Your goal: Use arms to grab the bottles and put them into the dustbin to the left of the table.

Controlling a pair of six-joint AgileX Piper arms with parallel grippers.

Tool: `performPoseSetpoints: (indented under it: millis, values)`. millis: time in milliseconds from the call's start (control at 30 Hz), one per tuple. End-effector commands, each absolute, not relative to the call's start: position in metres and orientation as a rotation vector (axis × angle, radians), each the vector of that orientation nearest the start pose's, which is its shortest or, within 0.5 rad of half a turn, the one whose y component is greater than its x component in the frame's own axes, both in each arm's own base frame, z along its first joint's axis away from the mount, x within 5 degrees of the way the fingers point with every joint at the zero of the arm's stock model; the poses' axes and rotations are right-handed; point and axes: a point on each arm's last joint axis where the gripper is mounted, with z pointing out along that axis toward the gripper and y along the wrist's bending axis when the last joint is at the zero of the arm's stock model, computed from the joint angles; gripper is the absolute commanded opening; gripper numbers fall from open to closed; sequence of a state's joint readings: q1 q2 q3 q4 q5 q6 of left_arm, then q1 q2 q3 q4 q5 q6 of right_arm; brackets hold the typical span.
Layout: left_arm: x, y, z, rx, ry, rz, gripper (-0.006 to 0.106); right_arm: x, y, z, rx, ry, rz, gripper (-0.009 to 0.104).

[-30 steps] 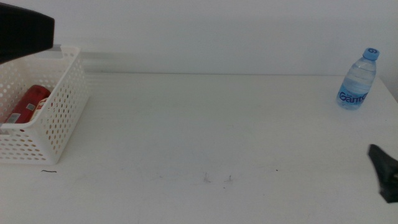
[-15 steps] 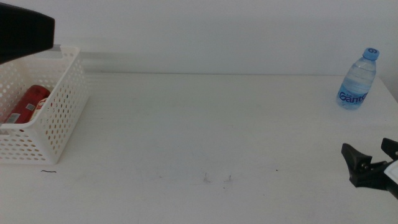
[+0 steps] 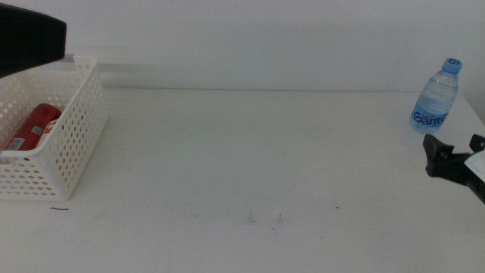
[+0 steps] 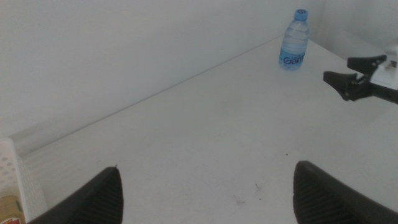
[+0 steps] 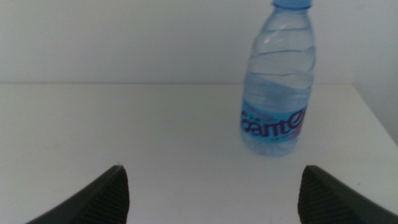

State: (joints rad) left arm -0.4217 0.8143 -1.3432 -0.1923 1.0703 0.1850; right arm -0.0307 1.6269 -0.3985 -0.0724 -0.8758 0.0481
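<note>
Right gripper [image 3: 455, 152] at the middle view's right edge gapes wide and empty, jaws just short of the water bottle [image 3: 436, 97] upright at upper right; its blue label's lettering is only partly legible. Left gripper [image 4: 205, 186] also spread, holding nothing.

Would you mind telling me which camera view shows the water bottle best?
The right wrist view: the water bottle stands large and close ahead, label readable, though its cap is cut off. The middle view and left wrist view show it whole but small, upright near the table's far corner.
</note>
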Motion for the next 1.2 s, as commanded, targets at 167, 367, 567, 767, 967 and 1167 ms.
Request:
performPoseSetpoints:
  millis: [167,367,567,767,967,1167]
  values:
    - [0.091,-0.058,0.479,0.619,1.922,-0.383,0.094,0.315,-0.019,0.144,0.085,1.836,-0.087,0.085]
    - [0.091,-0.058,0.479,0.619,1.922,-0.383,0.094,0.354,-0.023,0.127,0.111,1.830,-0.104,0.085]
    - [0.091,-0.058,0.479,0.619,1.922,-0.383,0.094,0.380,-0.029,0.108,0.133,1.834,-0.168,0.085]
    - [0.091,-0.058,0.479,0.619,1.922,-0.383,0.094,0.394,-0.032,0.096,0.140,1.837,-0.201,0.085]
    - [0.091,-0.058,0.479,0.619,1.922,-0.383,0.094,0.405,-0.035,0.091,0.162,1.830,-0.221,0.085]
    - [0.091,-0.058,0.480,0.620,1.919,-0.382,0.094,0.419,-0.035,0.091,0.163,1.799,-0.220,0.085]
